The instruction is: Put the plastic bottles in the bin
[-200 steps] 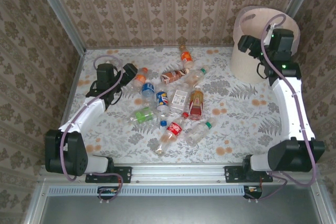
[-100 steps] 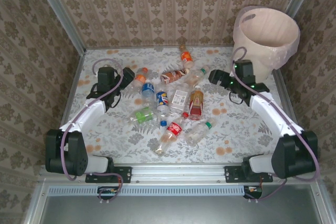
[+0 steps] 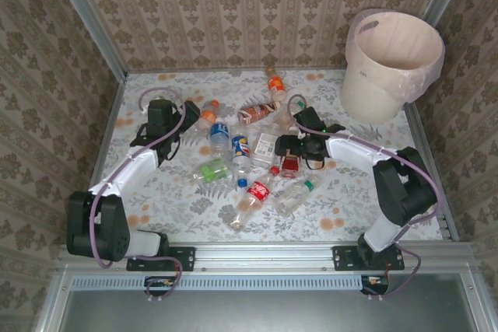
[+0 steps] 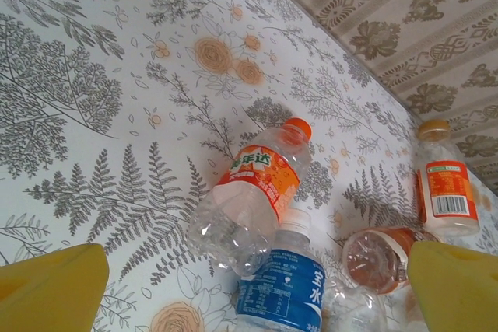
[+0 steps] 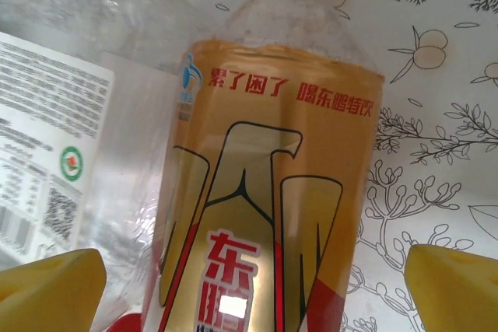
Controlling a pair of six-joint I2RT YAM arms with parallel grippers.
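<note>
Many plastic bottles [image 3: 253, 192] lie on their sides in a loose scatter across the middle of the table [image 3: 350, 184], none of them in the bin [image 3: 381, 87], which stands empty in the far right corner.

One gold-and-red labelled bottle [image 3: 291, 162] [image 5: 264, 215] lies near the centre. The right gripper [image 3: 292, 145] [image 5: 249, 285] hangs directly over it, jaws spread wide. In the right wrist view the bottle sits between the two yellow fingertips [image 5: 447, 285], and both are apart from its sides.

Toward the far left of the scatter an orange-labelled bottle [image 3: 206, 116] [image 4: 257, 184] lies touching a blue-labelled bottle [image 3: 219, 134] [image 4: 284, 293]. The left gripper [image 3: 187, 112] [image 4: 257, 285] sits just beside them, jaws wide and holding nothing, with the orange-labelled bottle ahead of its fingers.
</note>
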